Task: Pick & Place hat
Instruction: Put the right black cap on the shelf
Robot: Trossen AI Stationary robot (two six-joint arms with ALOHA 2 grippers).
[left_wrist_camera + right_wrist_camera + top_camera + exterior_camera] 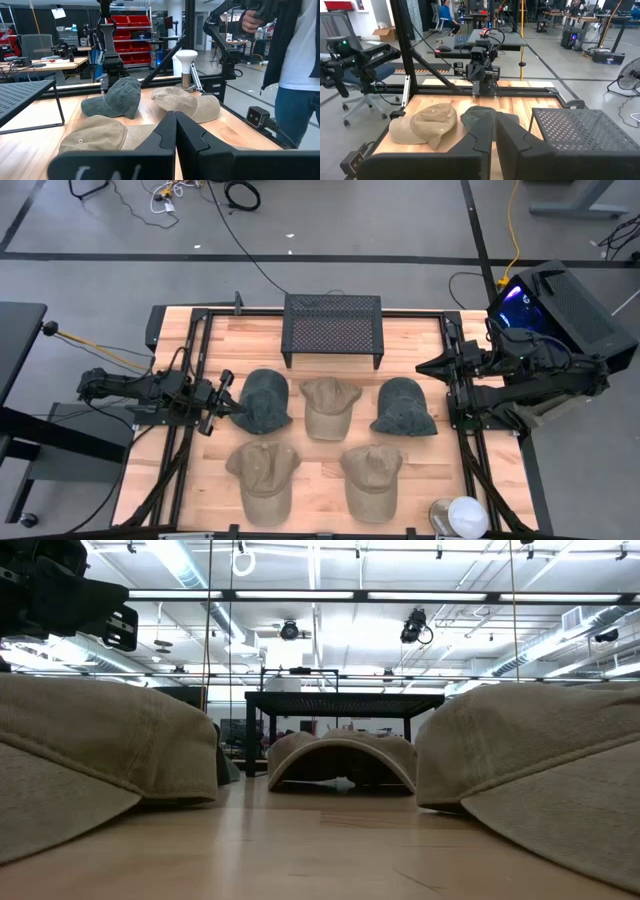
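Observation:
Five hats lie crown up on the wooden table [320, 455]. In the far row are a dark green hat [265, 402], a tan hat [330, 407] and a second dark green hat [403, 407]. Two tan hats [265, 477] [372, 480] lie in the near row. My left gripper [232, 401] is shut and level at the table's left, its tips at the left dark hat's edge; whether they touch, I cannot tell. My right gripper [424, 367] is shut, raised over the table's right side, pointing toward the right dark hat [480, 116].
A black mesh rack [333, 328] stands at the far middle of the table. A white round-topped object [462, 517] stands at the near right corner. Black frame rails [190, 360] run along both sides. A person [295, 60] stands off the table's near right side.

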